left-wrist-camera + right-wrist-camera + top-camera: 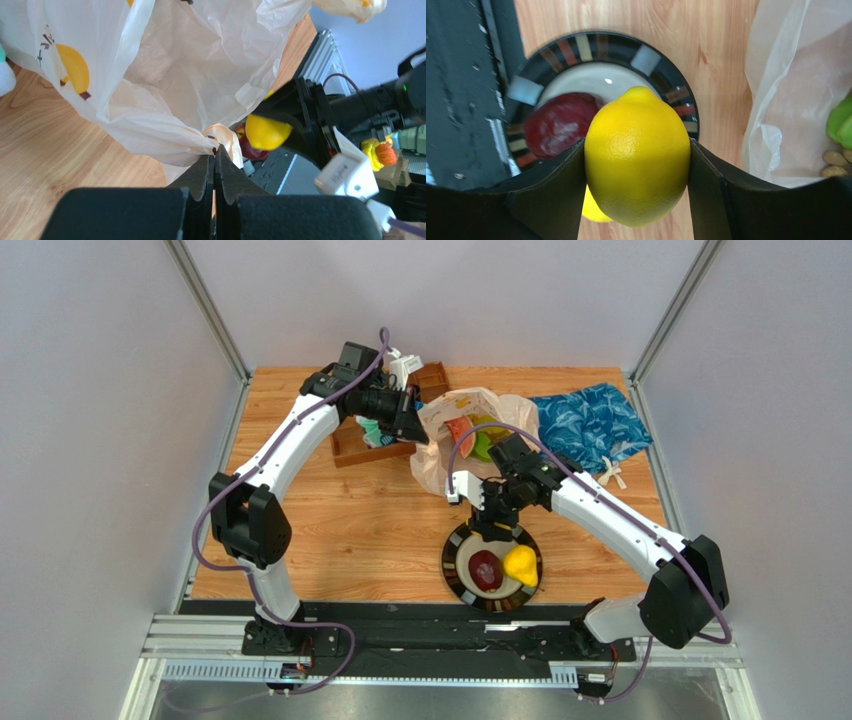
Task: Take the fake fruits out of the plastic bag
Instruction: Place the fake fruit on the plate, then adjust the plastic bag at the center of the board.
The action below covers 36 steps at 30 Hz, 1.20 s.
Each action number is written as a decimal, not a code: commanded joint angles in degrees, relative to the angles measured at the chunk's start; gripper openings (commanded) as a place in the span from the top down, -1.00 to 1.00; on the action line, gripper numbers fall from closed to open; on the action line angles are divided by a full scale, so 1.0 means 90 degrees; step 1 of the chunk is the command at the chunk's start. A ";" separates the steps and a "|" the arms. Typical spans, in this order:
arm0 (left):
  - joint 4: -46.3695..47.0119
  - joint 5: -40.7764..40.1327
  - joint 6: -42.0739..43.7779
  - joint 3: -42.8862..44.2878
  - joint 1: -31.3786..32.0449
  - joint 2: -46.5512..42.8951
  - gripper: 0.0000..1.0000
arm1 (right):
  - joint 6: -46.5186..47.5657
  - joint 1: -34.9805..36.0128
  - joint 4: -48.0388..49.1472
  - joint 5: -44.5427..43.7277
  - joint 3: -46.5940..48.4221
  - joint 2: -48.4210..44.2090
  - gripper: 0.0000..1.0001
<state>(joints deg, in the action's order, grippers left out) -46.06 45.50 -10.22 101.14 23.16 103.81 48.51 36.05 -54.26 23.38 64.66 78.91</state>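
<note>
The translucent beige plastic bag (pixel 440 462) lies at the table's middle back, its mouth held up. A watermelon slice (pixel 460 432) and a green piece (pixel 485 446) show inside it. My left gripper (pixel 420 432) is shut on the bag's edge (pixel 200 145). My right gripper (pixel 492 525) is shut on a yellow lemon-shaped fruit (pixel 638 155) and holds it above the striped plate (pixel 646 57). A dark red round fruit (pixel 486 569) and a yellow pear (pixel 521 564) lie on the plate (pixel 452 562). A green piece (pixel 841 122) and tan grapes (pixel 836 160) show through the bag (pixel 796 100).
A blue patterned bag (pixel 590 420) lies at the back right. A wooden tray (pixel 350 452) with teal-and-white packets stands at the back, under the left arm. The black base rail (pixel 400 640) runs along the near edge, close to the plate.
</note>
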 commanded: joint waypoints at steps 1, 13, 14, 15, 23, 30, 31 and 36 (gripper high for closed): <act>-0.0096 -0.0132 0.0354 -0.0144 0.0005 -0.0586 1.00 | 0.0850 -0.0353 -0.0035 -0.0439 0.0042 0.0352 0.04; -0.0263 -0.0338 0.0588 -0.0134 0.0015 -0.0646 1.00 | 0.0850 -0.0549 -0.0043 -0.0489 -0.0057 0.1183 -1.00; -0.0263 -0.0329 0.0588 -0.0135 0.0015 -0.0636 1.00 | 0.0782 -0.0559 -0.0161 -0.0362 0.0205 0.1106 -1.00; -0.0263 -0.0299 0.0579 -0.0144 0.0015 -0.0617 1.00 | 0.0598 -0.0549 -0.0472 -0.0148 0.0604 0.0979 -1.00; -0.0136 -0.0251 0.0462 -0.0174 0.0083 -0.0411 1.00 | -0.1365 -0.0568 0.0001 0.0645 0.2813 0.0919 -0.97; -0.0146 -0.0182 0.0432 -0.0349 0.0093 -0.0538 1.00 | -0.1689 -0.0773 0.0696 -0.0056 0.2864 0.1846 -0.52; -0.0146 -0.0163 0.0432 -0.0369 0.0093 -0.0567 1.00 | -0.1641 -0.0783 0.0803 -0.0194 0.2748 0.1924 -0.34; -0.0136 -0.0153 0.0442 -0.0379 0.0093 -0.0548 1.00 | -0.1192 -0.0822 0.1146 -0.1511 0.1813 0.2248 -0.02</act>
<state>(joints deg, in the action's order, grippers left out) -48.25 42.98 -6.50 97.41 23.66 100.36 36.69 29.17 -46.52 19.40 86.46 98.15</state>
